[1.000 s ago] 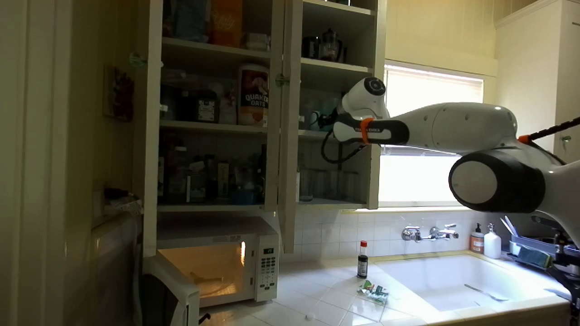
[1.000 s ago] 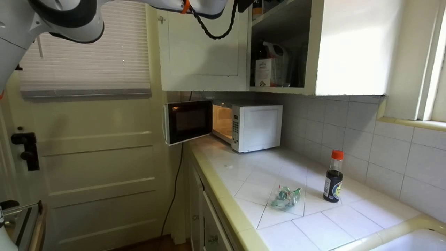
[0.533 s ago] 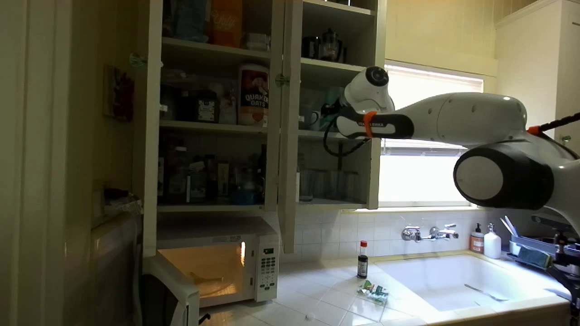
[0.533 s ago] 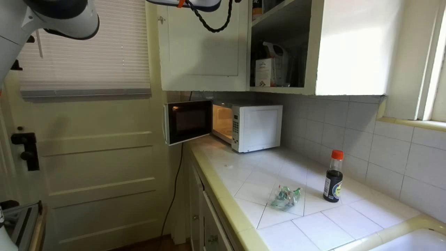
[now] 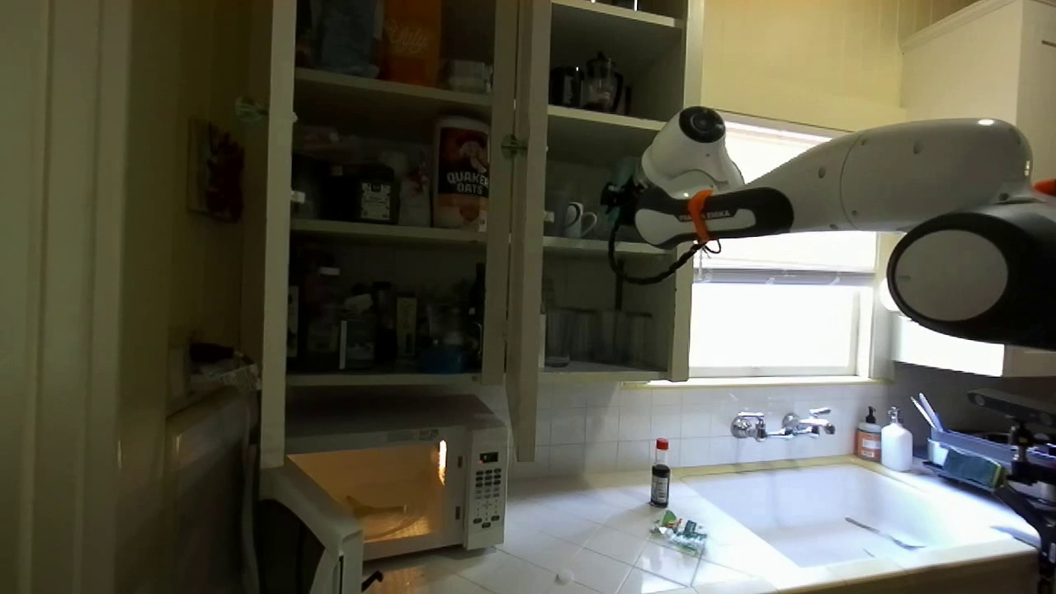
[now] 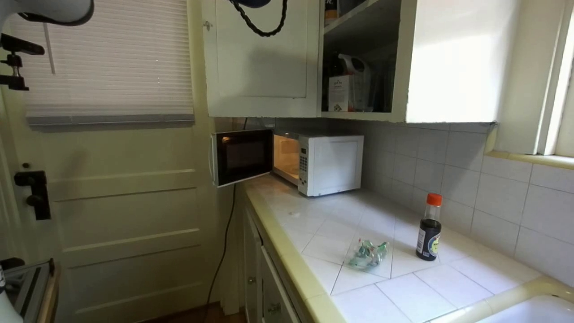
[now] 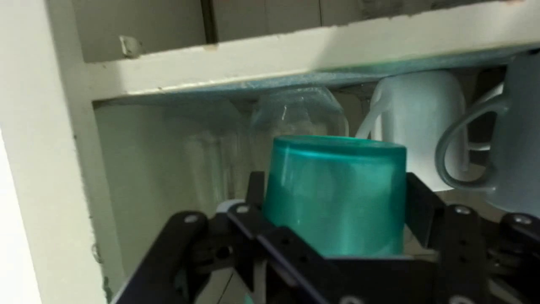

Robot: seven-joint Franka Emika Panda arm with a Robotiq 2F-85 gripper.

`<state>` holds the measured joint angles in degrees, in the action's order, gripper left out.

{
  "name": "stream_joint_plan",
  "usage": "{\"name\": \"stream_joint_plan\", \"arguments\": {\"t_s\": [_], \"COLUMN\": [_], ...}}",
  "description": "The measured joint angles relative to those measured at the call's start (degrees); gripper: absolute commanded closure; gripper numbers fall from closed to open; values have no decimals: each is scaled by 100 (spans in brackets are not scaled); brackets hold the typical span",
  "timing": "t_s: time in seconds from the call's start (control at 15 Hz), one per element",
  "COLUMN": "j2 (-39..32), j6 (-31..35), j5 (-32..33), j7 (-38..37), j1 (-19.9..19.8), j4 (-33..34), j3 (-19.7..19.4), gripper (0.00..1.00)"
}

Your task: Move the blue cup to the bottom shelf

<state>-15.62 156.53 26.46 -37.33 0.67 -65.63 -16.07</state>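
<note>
Exterior view: tiled counter below the bottom shelf adjoins 1 sink.

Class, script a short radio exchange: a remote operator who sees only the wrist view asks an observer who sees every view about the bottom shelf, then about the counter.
Operator: The pincer grips the blue cup, but the bottom shelf is outside my picture. Does anything stand on it?
Observer: Yes, an exterior view shows a white carton on it.
Operator: And what stands on the counter near the sink?
Observer: A red-capped bottle of dark liquid, upright in both exterior views.
</note>
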Motion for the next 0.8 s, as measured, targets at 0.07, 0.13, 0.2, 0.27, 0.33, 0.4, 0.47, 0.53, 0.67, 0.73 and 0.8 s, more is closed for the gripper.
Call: {"name": "stream_joint_plan", "arguments": {"t_s": [0.07,0.13,0.2,0.27,0.33,0.4,0.47,0.53,0.67,0.73,0.8], "j2": [174,363,555,751,952,1159,1357,1558,1960,2151,2327], "j6": [0,0,-2,-4,-6,-10,-14,-19,-25,-27,-28], "j5": [38,130,305,534,798,1079,1350,1645,2219,2470,2687], "j7": [-9,-32,-77,-175,-304,-456,-617,-809,-1248,-1465,-1680], "j1": [11,28,58,97,137,172,201,226,248,248,248], "j4": [-250,-505,-764,-1030,-1301,-1586,-1865,-2155,-2767,-3084,-3401], "j3": [-3,-3,-12,-25,-32,-31,-25,-12,49,95,144], "gripper": [47,47,47,47,47,47,47,47,47,47,47]}}
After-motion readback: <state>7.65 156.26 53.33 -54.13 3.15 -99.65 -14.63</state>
